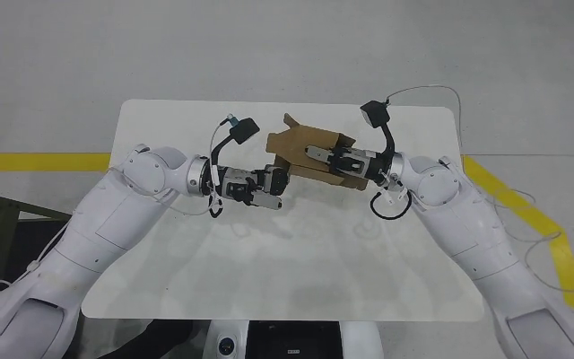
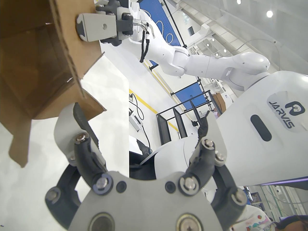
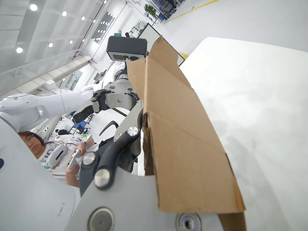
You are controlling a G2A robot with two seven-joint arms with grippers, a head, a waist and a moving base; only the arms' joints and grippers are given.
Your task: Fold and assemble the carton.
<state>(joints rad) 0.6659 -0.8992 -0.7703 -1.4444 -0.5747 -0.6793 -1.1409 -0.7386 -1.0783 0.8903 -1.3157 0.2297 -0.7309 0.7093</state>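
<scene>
**Right gripper clamped on the brown corrugated cardboard carton, left gripper spread open**

Here we are over the far middle of the white rounded table. The carton is partly opened up, flaps sticking out at its ends, its hollow inside facing the left arm. The right gripper has a firm pinch on one side wall. In the left wrist view one grey finger presses flat against the outside of that wall, with the raw cardboard edge running right past it. The left gripper grasps nothing: jaws wide apart, sitting just beside the end of the carton that faces it. One of its dark-padded fingers is right at the tip of a loose flap, and whether it touches is too close to call. The carton's underside hangs well clear of the table.
</scene>
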